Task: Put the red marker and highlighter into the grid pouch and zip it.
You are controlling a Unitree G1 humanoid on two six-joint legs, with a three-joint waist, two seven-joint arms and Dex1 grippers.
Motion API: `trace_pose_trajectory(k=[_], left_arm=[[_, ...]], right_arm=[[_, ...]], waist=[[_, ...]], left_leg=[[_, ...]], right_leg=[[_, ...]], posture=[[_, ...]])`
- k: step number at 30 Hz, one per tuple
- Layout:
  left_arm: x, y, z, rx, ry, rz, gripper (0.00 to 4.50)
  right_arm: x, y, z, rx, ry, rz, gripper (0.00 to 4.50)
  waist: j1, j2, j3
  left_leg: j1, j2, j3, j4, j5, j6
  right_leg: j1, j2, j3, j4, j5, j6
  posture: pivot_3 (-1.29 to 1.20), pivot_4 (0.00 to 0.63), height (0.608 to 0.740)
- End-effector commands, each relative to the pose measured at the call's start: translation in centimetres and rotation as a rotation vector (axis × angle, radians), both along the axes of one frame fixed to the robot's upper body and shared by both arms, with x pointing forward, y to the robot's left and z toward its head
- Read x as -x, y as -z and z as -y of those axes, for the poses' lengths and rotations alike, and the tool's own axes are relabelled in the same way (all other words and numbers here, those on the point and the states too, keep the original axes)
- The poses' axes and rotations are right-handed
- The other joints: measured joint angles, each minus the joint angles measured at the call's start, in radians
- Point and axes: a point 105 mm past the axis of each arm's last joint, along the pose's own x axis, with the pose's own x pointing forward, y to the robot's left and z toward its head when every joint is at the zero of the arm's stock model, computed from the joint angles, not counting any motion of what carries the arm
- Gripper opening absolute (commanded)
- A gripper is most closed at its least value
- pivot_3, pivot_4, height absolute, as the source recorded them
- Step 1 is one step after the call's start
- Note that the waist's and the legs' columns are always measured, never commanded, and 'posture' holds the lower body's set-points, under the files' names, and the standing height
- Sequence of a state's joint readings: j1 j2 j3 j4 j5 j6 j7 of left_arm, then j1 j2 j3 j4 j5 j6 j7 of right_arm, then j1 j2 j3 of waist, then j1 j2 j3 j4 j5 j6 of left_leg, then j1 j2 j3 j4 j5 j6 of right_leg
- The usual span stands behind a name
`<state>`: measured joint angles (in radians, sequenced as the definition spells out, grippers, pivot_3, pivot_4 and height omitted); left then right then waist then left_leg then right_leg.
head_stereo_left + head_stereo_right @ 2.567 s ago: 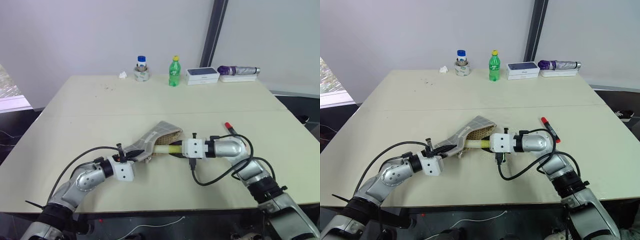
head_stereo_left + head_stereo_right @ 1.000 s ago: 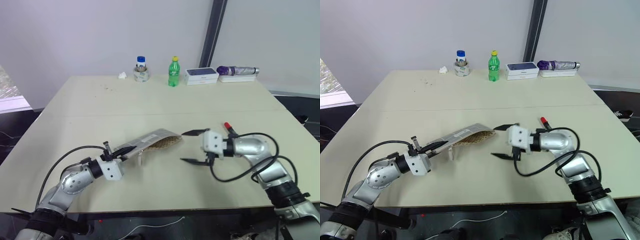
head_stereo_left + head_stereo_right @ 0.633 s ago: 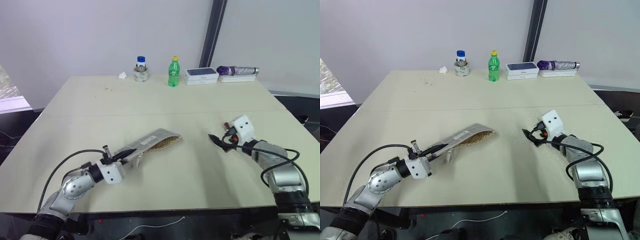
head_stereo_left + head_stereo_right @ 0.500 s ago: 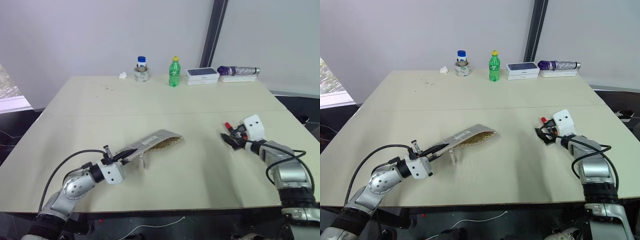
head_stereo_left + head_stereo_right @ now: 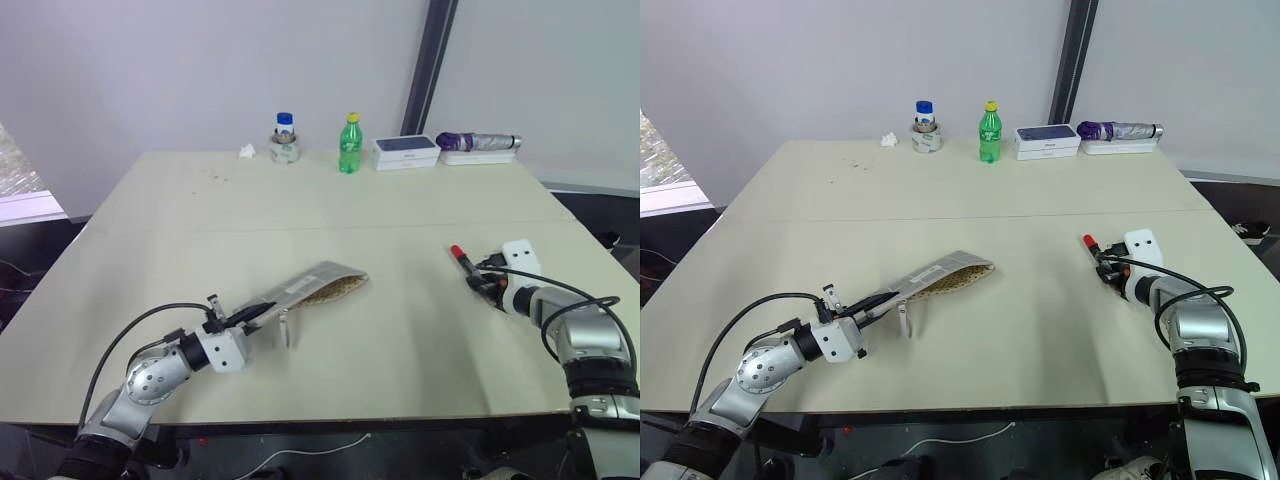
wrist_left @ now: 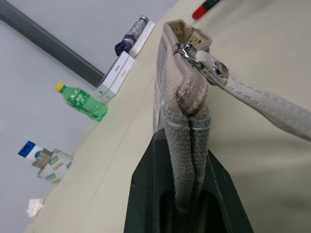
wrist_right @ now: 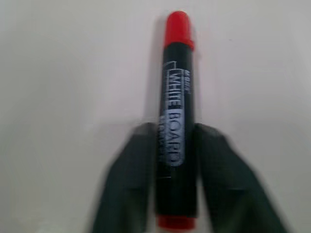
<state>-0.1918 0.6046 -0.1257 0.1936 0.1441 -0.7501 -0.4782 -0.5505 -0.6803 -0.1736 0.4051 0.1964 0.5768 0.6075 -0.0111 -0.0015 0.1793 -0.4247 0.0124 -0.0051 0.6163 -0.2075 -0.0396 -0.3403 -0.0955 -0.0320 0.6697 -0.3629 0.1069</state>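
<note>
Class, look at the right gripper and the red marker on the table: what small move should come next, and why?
Probably lift the red marker just off the table. The right gripper has its fingers pressed against both sides of the marker's barrel, which still lies flat, and the left gripper is holding the grid pouch with its far end open.

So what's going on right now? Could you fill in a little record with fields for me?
left gripper: shut on one end of the grid pouch, holding it just off the table
pouch mouth: open, facing the robot's right
right gripper: fingers on either side of the red marker, which lies on the table
back edge of table: green bottle, small jar, white box
</note>
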Motion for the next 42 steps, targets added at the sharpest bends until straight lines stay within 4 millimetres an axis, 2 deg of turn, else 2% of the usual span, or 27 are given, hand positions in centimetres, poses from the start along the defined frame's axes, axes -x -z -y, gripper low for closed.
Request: trace_pose_trajectory(k=[1, 2, 5, 8, 10, 13, 15, 18, 20, 22, 23, 26, 31, 32, 36, 38, 40, 42], left_arm=[[-0.3, -1.6, 0.2, 0.037, 0.002, 0.044, 0.00], [-0.5, -1.6, 0.4, 0.040, 0.000, 0.044, 0.00], [-1.0, -1.6, 0.9, 0.053, -0.007, 0.051, 0.00], [-1.5, -1.8, 1.4, 0.055, -0.013, 0.066, 0.00], [-1.6, -1.9, 1.3, 0.053, -0.019, 0.073, 0.00], [-1.8, -2.1, 0.8, 0.043, -0.033, 0.083, 0.00], [-2.0, -2.2, 0.5, 0.040, -0.040, 0.085, 0.00], [-2.1, -2.3, 0.4, 0.040, -0.045, 0.089, 0.00], [-2.0, -2.4, 0.5, 0.022, -0.037, 0.099, 0.00], [-2.1, -2.4, 0.3, 0.004, -0.035, 0.102, 0.00], [-2.1, -2.4, 0.2, -0.002, -0.034, 0.103, 0.00], [-2.1, -2.2, 0.4, -0.031, -0.015, 0.107, 0.00], [-2.2, -1.9, 1.1, -0.081, 0.016, 0.124, 0.00], [-2.4, -2.1, 1.3, -0.072, 0.012, 0.128, 0.00], [-2.9, -3.2, 1.8, -0.076, 0.016, 0.163, 0.00], [-2.8, -3.5, 2.2, -0.081, 0.034, 0.173, 0.00], [-2.7, -3.5, 2.6, -0.072, 0.050, 0.172, 0.00], [-2.6, -3.3, 2.9, -0.038, 0.065, 0.139, 0.00]], right_arm=[[0.9, -3.0, -4.8, 0.038, -0.306, 0.147, 0.38], [1.7, -3.7, -6.3, -0.012, -0.395, 0.176, 0.38], [3.8, -5.0, -8.5, -0.072, -0.577, 0.235, 0.38], [6.1, -4.8, -10.1, -0.032, -0.740, 0.223, 0.38], [6.6, -4.7, -10.7, -0.018, -0.778, 0.228, 0.38], [7.0, -5.7, -11.7, -0.063, -0.822, 0.265, 0.38], [7.5, -5.5, -12.2, -0.032, -0.866, 0.252, 0.38], [7.6, -4.1, -12.3, 0.080, -0.902, 0.212, 0.38], [6.4, -4.0, -12.1, 0.047, -0.837, 0.196, 0.38], [5.7, -3.1, -11.9, 0.146, -0.838, 0.182, 0.38], [5.3, -3.2, -12.1, 0.196, -0.848, 0.214, 0.38], [4.7, -5.0, -13.4, 0.107, -0.855, 0.276, 0.38], [4.5, -3.6, -14.8, 0.217, -0.944, 0.245, 0.38], [4.5, -3.3, -15.3, 0.248, -0.971, 0.244, 0.38], [4.0, -4.4, -17.2, 0.345, -1.038, 0.334, 0.38], [4.2, -4.7, -18.7, 0.415, -1.106, 0.398, 0.38], [4.5, -5.3, -20.6, 0.373, -1.136, 0.454, 0.38], [4.8, -4.8, -22.2, 0.402, -1.189, 0.490, 0.38]], waist=[[0.000, 0.000, 0.000], [0.000, 0.000, 0.000], [0.003, 0.000, 0.000], [0.006, 0.000, 0.000], [0.008, 0.000, 0.000], [0.001, 0.000, 0.000], [0.000, 0.000, 0.000], [0.001, 0.000, 0.000], [0.001, 0.000, 0.000], [0.001, 0.000, 0.000], [0.002, 0.000, 0.000], [0.001, 0.000, 0.000], [0.003, 0.000, 0.000], [0.002, 0.000, 0.000], [0.000, -0.001, 0.000], [0.000, -0.001, 0.000], [-0.004, -0.001, 0.000], [-0.002, -0.001, 0.000]], left_leg=[[0.000, 0.000, 0.000, 0.000, 0.000, 0.000], [0.000, 0.000, 0.000, -0.001, 0.000, 0.000], [0.000, 0.000, 0.000, 0.000, 0.000, 0.000], [0.000, 0.000, -0.001, 0.001, 0.000, 0.001], [0.000, 0.000, -0.001, 0.001, 0.000, 0.001], [0.000, 0.000, -0.001, 0.002, 0.000, 0.001], [0.000, 0.000, -0.001, 0.002, 0.000, 0.000], [0.000, 0.000, -0.001, 0.001, 0.000, 0.000], [0.000, 0.000, -0.001, 0.001, 0.000, 0.000], [0.000, 0.000, -0.001, 0.002, 0.000, 0.000], [0.000, -0.001, -0.001, 0.002, 0.000, 0.000], [0.000, -0.001, -0.001, 0.002, 0.000, 0.000], [0.000, -0.001, -0.001, 0.002, 0.002, -0.004], [0.000, -0.001, -0.001, 0.002, 0.002, -0.003], [0.000, -0.002, -0.001, 0.002, 0.002, -0.003], [0.000, -0.002, -0.001, 0.002, 0.002, -0.004], [0.000, -0.002, -0.001, 0.002, 0.002, -0.004], [0.000, -0.001, -0.001, 0.002, 0.003, -0.005]], right_leg=[[0.000, 0.000, 0.000, 0.000, 0.000, 0.000], [0.000, 0.001, 0.000, 0.000, 0.000, 0.000], [0.000, 0.000, 0.000, 0.000, 0.000, 0.000], [0.001, 0.000, -0.001, 0.000, 0.000, 0.000], [0.001, 0.000, -0.001, 0.000, 0.000, 0.000], [0.001, 0.001, -0.001, 0.000, 0.000, 0.000], [0.001, 0.001, -0.001, 0.000, 0.000, 0.000], [0.001, 0.001, 0.000, 0.000, 0.000, 0.000], [0.001, 0.001, 0.000, 0.000, 0.000, 0.000], [0.001, 0.001, 0.000, 0.000, 0.000, 0.000], [0.001, 0.001, 0.000, 0.000, 0.000, 0.000], [0.001, 0.001, 0.000, 0.000, 0.000, 0.000], [0.001, 0.001, -0.001, 0.000, 0.000, 0.000], [0.001, 0.001, -0.001, 0.000, 0.000, 0.000], [0.000, 0.001, -0.001, 0.000, 0.000, 0.000], [0.000, 0.001, 0.000, 0.001, 0.000, 0.000], [0.000, 0.001, 0.000, 0.000, 0.000, 0.000], [0.000, 0.002, 0.000, 0.000, 0.000, 0.000]], posture=[[0.00, 0.150, 0.740], [0.00, 0.150, 0.740], [0.00, 0.150, 0.740], [0.00, 0.150, 0.740], [0.00, 0.150, 0.740], [0.00, 0.150, 0.740], [0.00, 0.150, 0.740], [0.00, 0.150, 0.740], [0.00, 0.150, 0.740], [0.00, 0.150, 0.740], [0.00, 0.150, 0.740], [0.00, 0.150, 0.740], [0.00, 0.150, 0.740], [0.00, 0.150, 0.740], [0.00, 0.150, 0.740], [0.00, 0.150, 0.740], [0.00, 0.150, 0.740], [0.00, 0.150, 0.740]])
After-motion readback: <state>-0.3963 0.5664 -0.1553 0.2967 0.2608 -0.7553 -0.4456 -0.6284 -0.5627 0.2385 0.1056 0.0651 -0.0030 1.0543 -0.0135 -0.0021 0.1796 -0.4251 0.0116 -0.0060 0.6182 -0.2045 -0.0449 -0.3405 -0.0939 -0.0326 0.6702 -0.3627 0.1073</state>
